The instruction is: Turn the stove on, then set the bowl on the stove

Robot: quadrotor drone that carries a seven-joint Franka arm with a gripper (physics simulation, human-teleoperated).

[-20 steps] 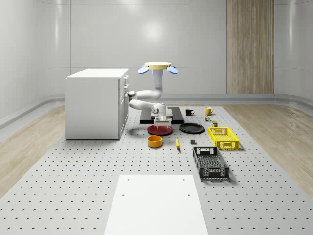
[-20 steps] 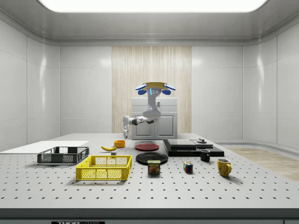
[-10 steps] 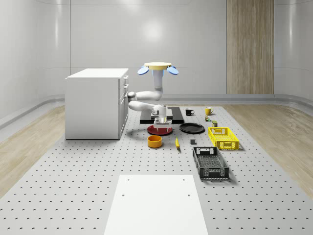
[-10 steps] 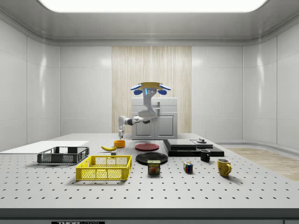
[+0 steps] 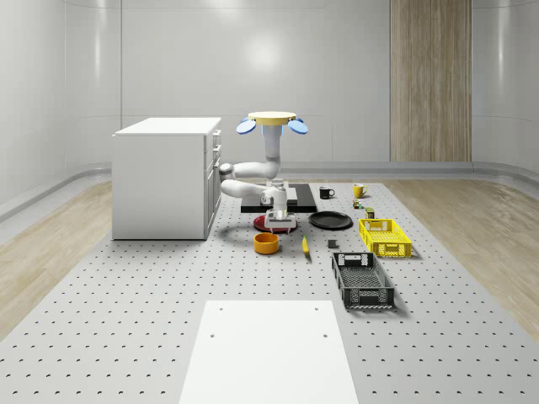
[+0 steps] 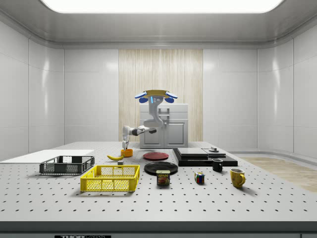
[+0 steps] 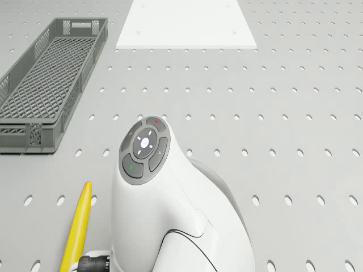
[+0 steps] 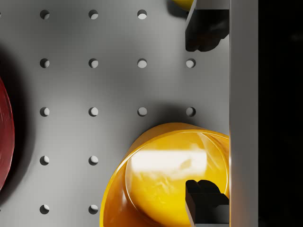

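Perforated tabletop (image 5: 126,286): your drone (image 5: 271,122) hovers by stove (image 5: 299,195). Claw (image 8: 204,113) released, 1 finger (image 8: 204,205) over bowl (image 8: 163,182), beside red plate (image 8: 4,137). Off-centre grip could tip bowl.

Your drone (image 5: 271,119) has a tan disc top and blue rotors; the arm (image 7: 170,215) is glossy white with a grey button pad.

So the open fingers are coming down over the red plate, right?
Not the red plate: the wrist view shows the open fingers straddling the rim of the orange bowl, with the plate off to the side.
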